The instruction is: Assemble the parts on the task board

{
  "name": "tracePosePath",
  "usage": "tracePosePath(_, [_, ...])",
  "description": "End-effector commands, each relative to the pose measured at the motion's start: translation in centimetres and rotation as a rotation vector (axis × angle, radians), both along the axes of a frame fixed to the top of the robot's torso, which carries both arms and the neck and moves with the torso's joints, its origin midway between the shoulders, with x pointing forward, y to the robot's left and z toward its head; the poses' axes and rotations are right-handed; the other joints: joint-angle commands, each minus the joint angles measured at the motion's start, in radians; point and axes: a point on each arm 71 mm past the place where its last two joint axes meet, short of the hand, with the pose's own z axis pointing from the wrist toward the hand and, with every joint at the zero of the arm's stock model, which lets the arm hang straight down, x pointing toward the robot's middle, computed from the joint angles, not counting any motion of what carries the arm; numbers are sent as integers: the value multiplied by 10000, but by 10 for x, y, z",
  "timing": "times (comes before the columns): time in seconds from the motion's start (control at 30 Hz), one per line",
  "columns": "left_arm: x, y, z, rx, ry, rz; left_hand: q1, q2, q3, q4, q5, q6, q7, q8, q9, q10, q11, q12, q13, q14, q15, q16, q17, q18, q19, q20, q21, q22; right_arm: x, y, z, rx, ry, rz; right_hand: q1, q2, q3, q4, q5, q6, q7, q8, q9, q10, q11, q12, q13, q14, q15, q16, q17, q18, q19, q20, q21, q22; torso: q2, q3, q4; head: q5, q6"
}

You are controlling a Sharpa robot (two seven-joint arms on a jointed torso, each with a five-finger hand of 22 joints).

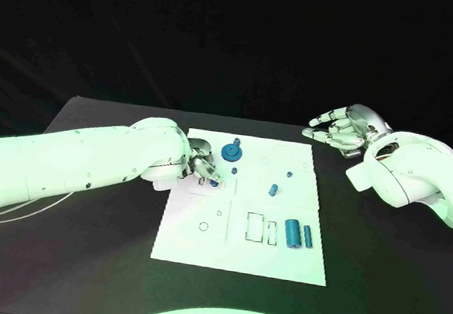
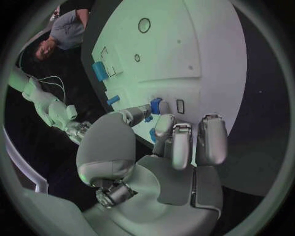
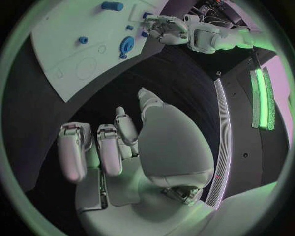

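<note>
Left hand (image 1: 198,171): over the board's left edge, fingers (image 2: 161,129) pinching a small blue part (image 2: 156,105) at the tips.
Right hand (image 1: 344,128): raised off the board's far right corner, above the counter (image 1: 380,249); fingers curled loosely in, holding nothing.
Board (image 1: 240,258): white plate mid-counter; a round blue part (image 1: 231,154) stands near its far edge, small blue pieces (image 1: 274,188) lie mid-board, two blue cylinders (image 1: 292,233) lie side by side near the right edge.
Risk 1: the pinch looks shallow; the part could twist or drop while being lined up.
Risk 2: the hand hides the target spot from the head view, so a misaligned press could jam the part.
Risk 3: a push at the edge could slide the board, since nothing visibly pins it.
</note>
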Motion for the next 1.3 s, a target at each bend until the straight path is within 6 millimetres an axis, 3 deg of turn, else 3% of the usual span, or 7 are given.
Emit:
tracePosePath(0.03, [-2, -4, -2, -60, 235, -183, -82, -8, -162, 94, -31, 44, 15, -70, -22, 38, -33, 34, 14, 1059, -67, 43, 2630, -125, 30, -41, 23, 4, -1, 1, 0, -8, -26, 182, -138, 3, 14, 12, 31, -30, 0, 45, -14, 53, -12, 11, -11, 946, -96, -39, 2274, 180, 644, -102, -42, 1913, -9, -2, 3, -5, -11])
tracePosePath(0.47, [-1, -2, -3, -48, 222, -108, -297, -40, -1515, 791, -11, 140, 37, -172, -39, 24, -13, 26, 35, 1059, -57, 43, 2630, -126, 41, -37, 1, 4, -1, 1, 0, 15, -62, 171, -242, -5, 1, 8, -29, -44, 0, 68, -23, 57, -12, 20, -10, 946, -96, -39, 2275, 179, 645, -103, -43, 1913, -3, -2, 2, -30, -25])
tracePosePath(0.63, [0, -1, -3, -35, 213, -59, -296, -18, -1947, 1074, -4, 156, 43, -208, -40, 17, -7, 18, 34, 1059, -51, 43, 2630, -126, 44, -34, -5, 6, -1, 0, 0, 34, -74, 153, -504, 17, -36, 9, -354, -79, 2, 136, -50, 52, -8, 28, -27, 943, -95, -47, 2263, 186, 636, -102, -72, 1894, 0, 3, -1, -30, -23])
tracePosePath(1.3, [0, 10, 4, -344, 231, 171, -188, -56, -2555, 1451, 8, 180, 38, -237, -25, 26, -9, 27, 53, 1059, -54, 43, 2630, -124, 47, -36, -15, 3, -1, -2, 0, 50, -99, 117, -666, 21, -79, 16, -537, -106, 6, 176, -70, 55, -3, 41, -28, 942, -91, -51, 2256, 186, 637, -101, -75, 1895, -20, -9, -2, -58, 3])
